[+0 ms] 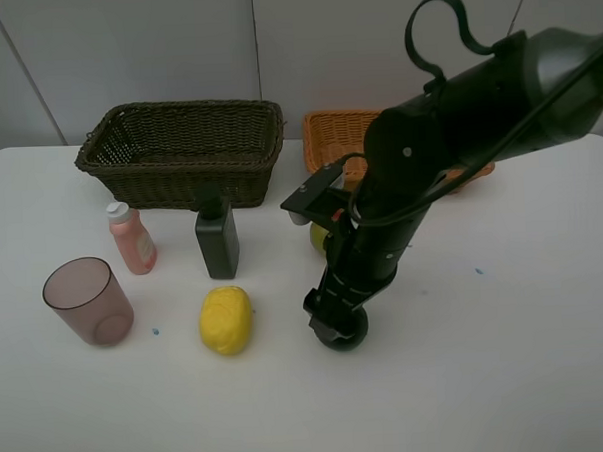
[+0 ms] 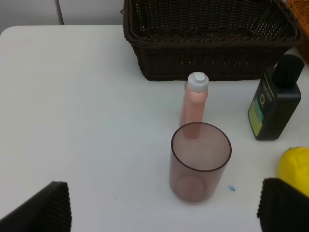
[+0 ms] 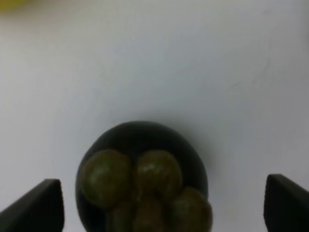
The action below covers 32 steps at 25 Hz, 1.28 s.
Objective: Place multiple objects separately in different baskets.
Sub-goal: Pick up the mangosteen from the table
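My right gripper (image 1: 336,320) has come down over the dark mangosteen (image 1: 342,332) at the table's middle front. In the right wrist view the mangosteen (image 3: 142,179) with its green calyx lies between the open fingertips (image 3: 38,205), with a gap on each side. The left gripper (image 2: 164,212) is open and empty, and sits in front of the tinted cup (image 2: 200,162). Near the cup (image 1: 88,300) stand the pink bottle (image 1: 132,238) and the dark green bottle (image 1: 217,238). The yellow lemon (image 1: 226,319) lies beside them. A yellow-green fruit (image 1: 318,235) peeks out behind the right arm.
The dark brown basket (image 1: 183,151) stands at the back left and the orange basket (image 1: 330,135) at the back right, partly hidden by the right arm. Both look empty where visible. The white table (image 1: 507,357) is bare to the right.
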Each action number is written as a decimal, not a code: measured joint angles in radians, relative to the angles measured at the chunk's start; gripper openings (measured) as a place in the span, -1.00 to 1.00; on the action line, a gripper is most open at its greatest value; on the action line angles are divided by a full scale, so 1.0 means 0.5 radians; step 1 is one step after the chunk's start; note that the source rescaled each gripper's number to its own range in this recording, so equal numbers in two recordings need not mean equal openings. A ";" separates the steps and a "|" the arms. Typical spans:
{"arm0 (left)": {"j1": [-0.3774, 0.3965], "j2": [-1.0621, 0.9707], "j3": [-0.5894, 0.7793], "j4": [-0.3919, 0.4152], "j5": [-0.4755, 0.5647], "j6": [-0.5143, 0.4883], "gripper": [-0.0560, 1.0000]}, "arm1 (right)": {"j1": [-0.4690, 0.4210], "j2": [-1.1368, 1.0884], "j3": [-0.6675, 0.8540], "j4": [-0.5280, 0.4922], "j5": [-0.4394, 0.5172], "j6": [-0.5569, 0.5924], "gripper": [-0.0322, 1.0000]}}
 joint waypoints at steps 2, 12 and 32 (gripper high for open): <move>0.000 0.000 0.000 0.000 0.000 0.000 1.00 | 0.000 0.000 0.000 0.000 0.000 0.000 0.71; 0.000 0.000 0.000 0.000 0.000 0.000 1.00 | 0.000 0.039 0.000 0.035 0.002 0.000 0.70; 0.000 0.000 0.000 0.000 0.000 0.000 1.00 | 0.030 0.119 0.000 0.086 0.008 0.000 0.68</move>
